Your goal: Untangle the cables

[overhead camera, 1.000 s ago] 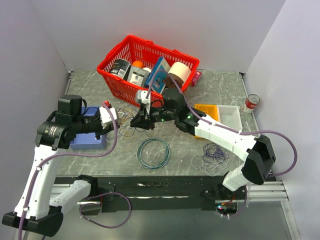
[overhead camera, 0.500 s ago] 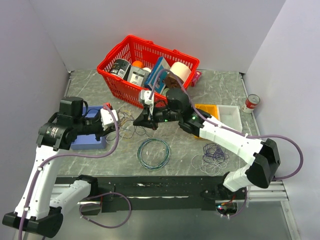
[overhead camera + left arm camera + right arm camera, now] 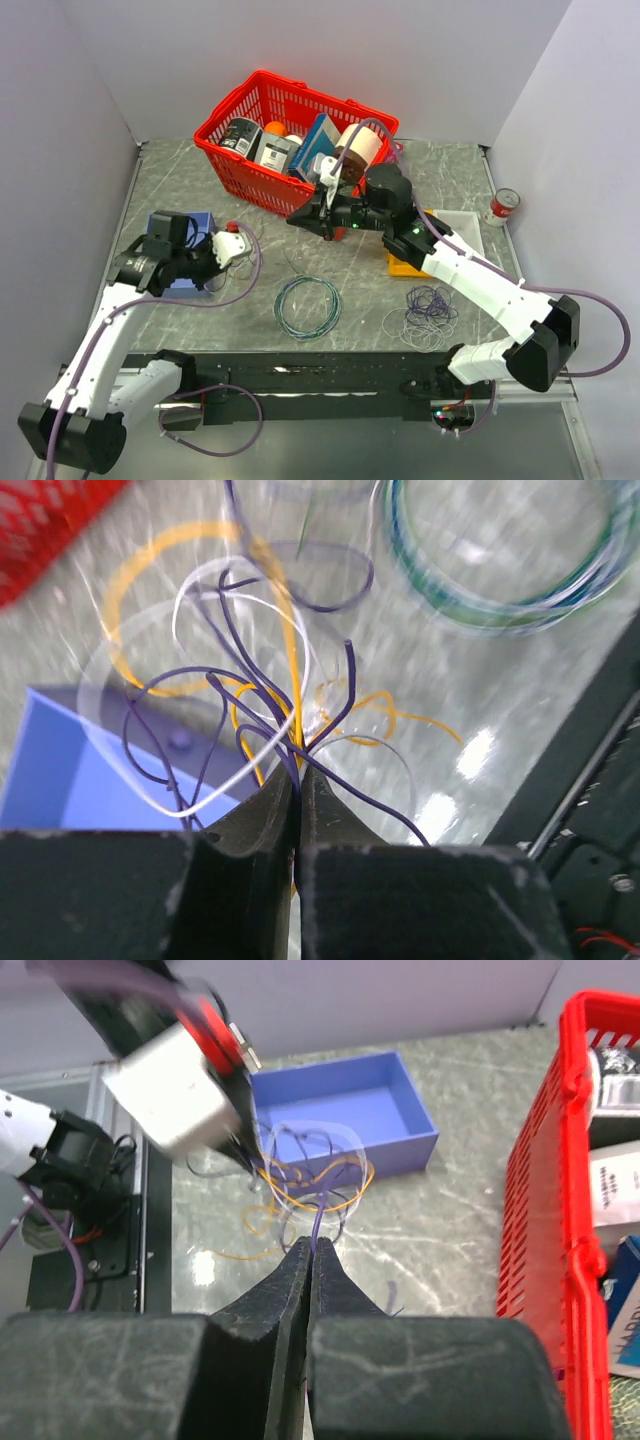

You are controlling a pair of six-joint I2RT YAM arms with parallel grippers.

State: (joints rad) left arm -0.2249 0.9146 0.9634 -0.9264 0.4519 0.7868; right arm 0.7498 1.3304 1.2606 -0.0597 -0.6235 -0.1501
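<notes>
Between the two arms, over bare tabletop (image 3: 180, 170) in front of the red basket (image 3: 222, 128): the cables (image 3: 310, 1175), a small snarl of hair-thin strands in purple, yellow-orange and white, looped through one another. From above they barely show. The wrist views show them clearly, though the left one is blurred. The left fingers (image 3: 270, 805) are pressed together on a bundle. Several purple strands and at least one yellow one run into the tips and fan out from there. The right fingers (image 3: 295, 1275) are also pressed together, pinching a single purple strand that leads up into the same snarl. The two sets of fingers face each other with the knot between them. The blue box (image 3: 340, 1110) sits just beyond the knot as the right wrist sees it. In the top view it lies under the left wrist. Whether the loops touch the tabletop or hang clear I cannot tell. Toward the near edge, apart from the knot, lies a neat teal ring of cable (image 3: 279, 305), flat and separate. Further right, near the right arm's base, lies a second bunch of thin loops (image 3: 430, 302), purple with paler ones beside it, touched by neither arm. Behind that bunch are an orange tray (image 3: 405, 266) and a white tray (image 3: 462, 230) side by side, and a red-and-white can (image 3: 503, 207) by the right wall.
</notes>
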